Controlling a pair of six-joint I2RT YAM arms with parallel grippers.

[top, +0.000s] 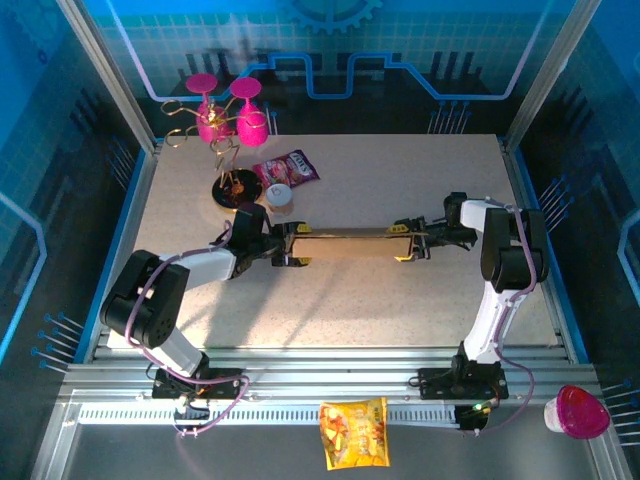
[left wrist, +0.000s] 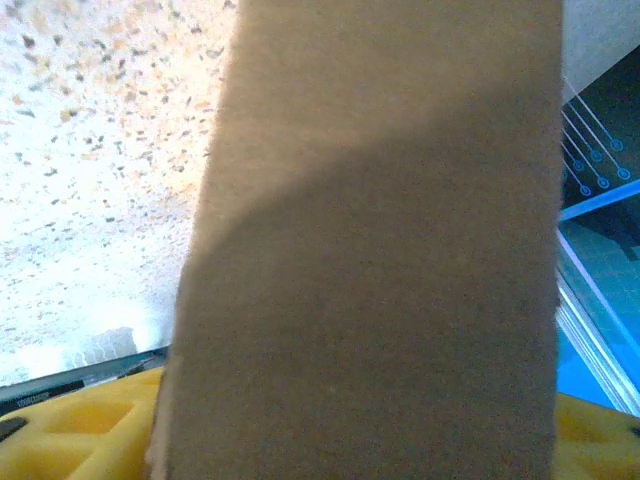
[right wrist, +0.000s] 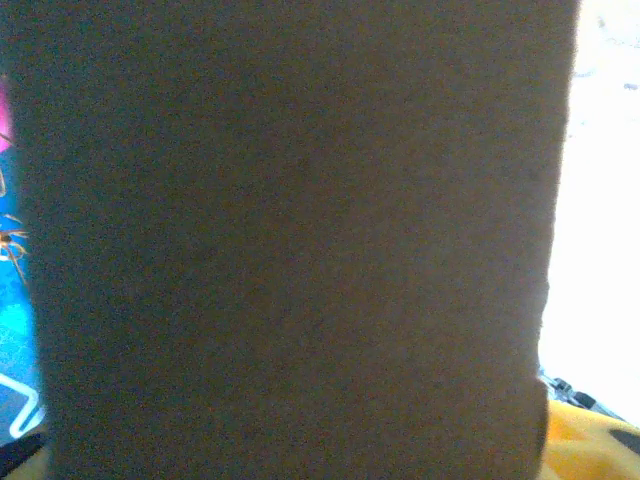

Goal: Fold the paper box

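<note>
At the middle of the counter (top: 400, 185), the box (top: 350, 243) stretches left to right between the two arms and shows from above as a long, narrow brown strip. A shadow lies on the counter just in front of it. The left end effector (top: 293, 252) meets the box's left end, and its fingers are closing on the cardboard there. The right end effector (top: 405, 244) meets the right end, with a yellow fingertip on either side of the strip, opening around it. Both arms reach inward from their bases at the near edge, the left one low and stretched out, the right one bent upright at the elbow.

In the left wrist view, a plain face of the box (left wrist: 380, 260) stands right in front of the lens, slightly tilted. Speckled counter shows to its left and a yellow finger (left wrist: 80, 430) sits at the bottom corner. In the right wrist view, the box (right wrist: 290, 240) is dark and very close, with a bit of yellow finger (right wrist: 595, 440) at the lower right.

Behind the box, toward the far left of the counter, a wire rack (top: 225, 140) holds two pink glasses (top: 228, 112) upside down. A purple packet (top: 290, 170) and a small white jar (top: 280, 196) lie near it. Off the counter, on the near rail, lies a yellow snack bag (top: 353, 432), and a pink-topped cup (top: 578, 412) sits at the right.
</note>
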